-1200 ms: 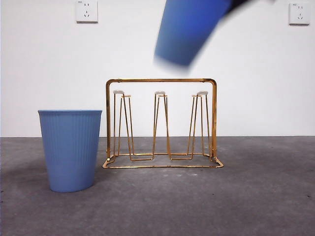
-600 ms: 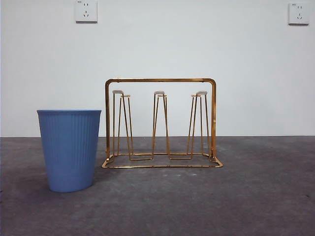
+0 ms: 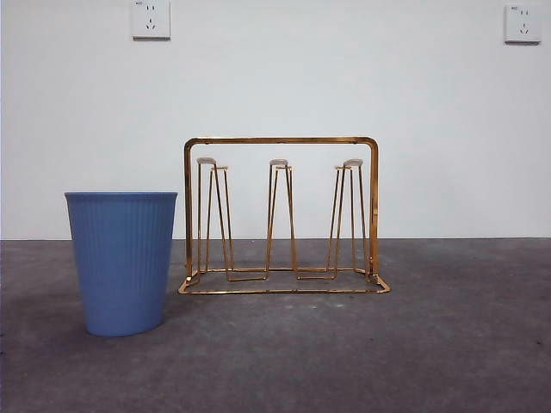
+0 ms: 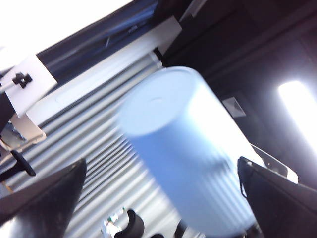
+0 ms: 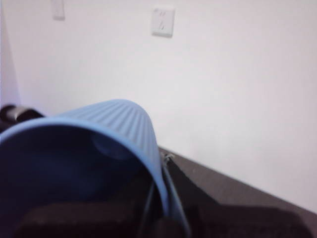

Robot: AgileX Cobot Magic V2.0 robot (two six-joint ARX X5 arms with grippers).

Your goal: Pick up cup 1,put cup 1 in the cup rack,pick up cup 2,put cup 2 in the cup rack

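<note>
Cup 1 (image 5: pixel 114 119), blue and ribbed, is tipped with its mouth toward the right wrist camera. My right gripper (image 5: pixel 158 208) is shut on its rim. It is lifted above the front view's top edge. In the left wrist view cup 1 (image 4: pixel 188 148) shows blurred, base first, in front of my left gripper (image 4: pixel 161 166), whose jaws stand wide open and apart from it. Cup 2 (image 3: pixel 122 258), the same blue, stands upright on the table just left of the cup rack (image 3: pixel 280 139). That gold wire rack has bare white-tipped prongs.
The grey table (image 3: pixel 430 344) runs back to a white wall close behind the rack. High on that wall are two outlets (image 3: pixel 151 19) (image 3: pixel 523 21). No arm shows in the front view.
A second ago cup 1 hung tilted at the top of the front view above the rack; it has since risen out of that view. Cup 2 and the rack have not moved.
</note>
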